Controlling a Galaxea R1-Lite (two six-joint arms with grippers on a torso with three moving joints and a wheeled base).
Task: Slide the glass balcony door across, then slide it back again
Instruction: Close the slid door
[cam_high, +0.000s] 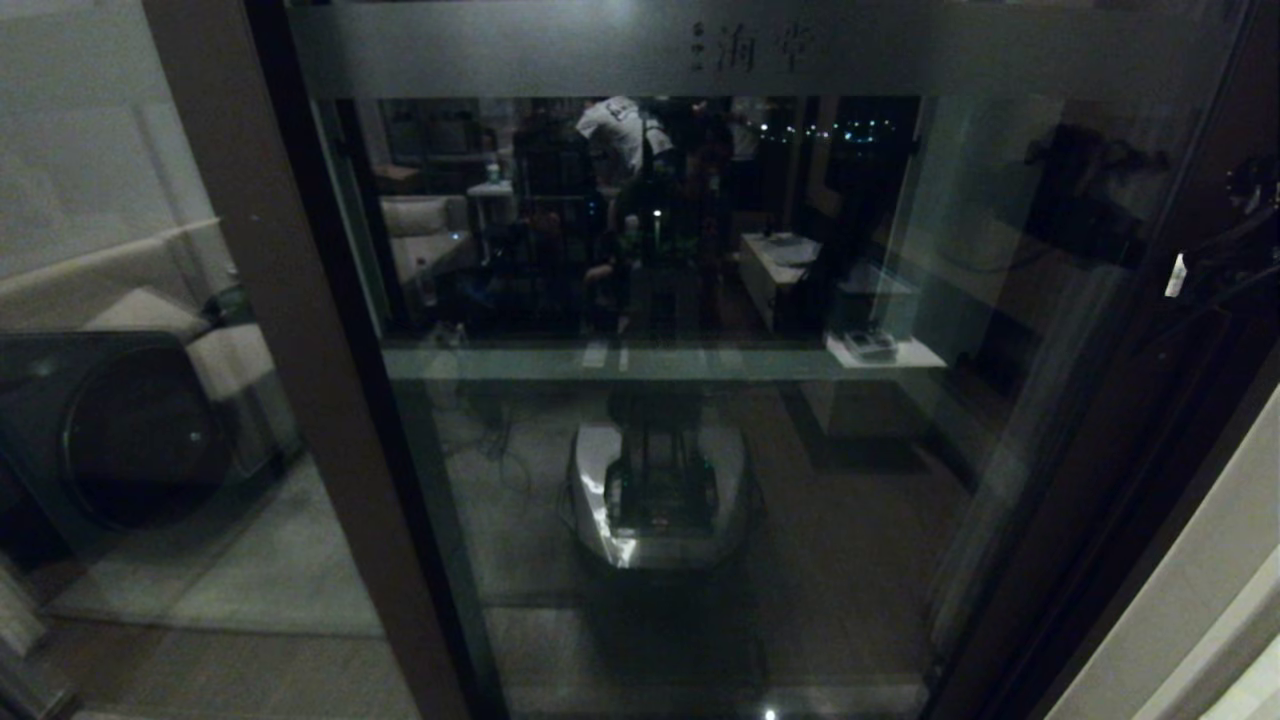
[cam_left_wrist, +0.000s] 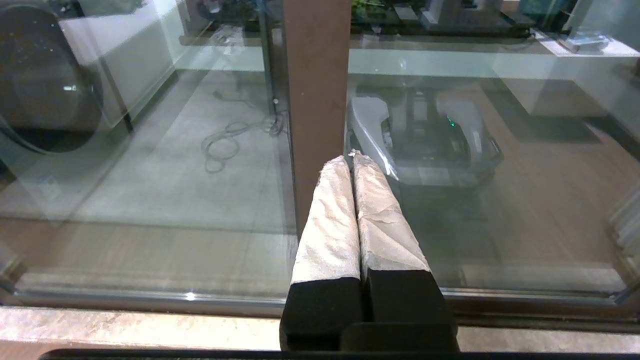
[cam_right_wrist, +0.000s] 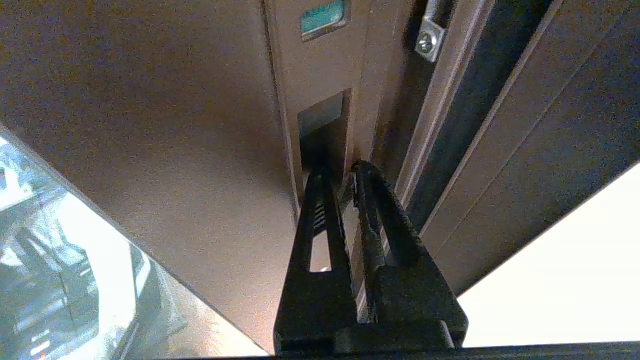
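Where the right gripper meets the door, its black fingers stand nearly together with only a narrow gap, tips at the lower end of the recessed slot handle; one fingertip reaches into the slot's dark mouth, the other lies against the brown upright just beside it. Whether anything is pinched between them cannot be told.

Item: slot handle. Rectangular recess in the upright; a small greenish plate sits farther along the same upright.

Item: neighbouring frame. Just beside the handle upright runs a stepped brown jamb with a dark channel, carrying a metal bracket with a screw. Little room shows between upright and jamb on this side.

Item: left gripper. Pale-wrapped fingers pressed flat together, holding nothing, close before a brown upright without visibly touching it. Glass extends to both sides of that upright; a bottom rail and pale sill run along below.

Item: glass balcony door. Full-height pane filling the middle of the head view, dark brown frame, frosted top strip with Chinese characters. Its left upright slants down the frame; the right edge is dark and close to a pale wall. Reflected in the glass: the robot's white base. Behind the left-hand pane: a round-doored washing machine.
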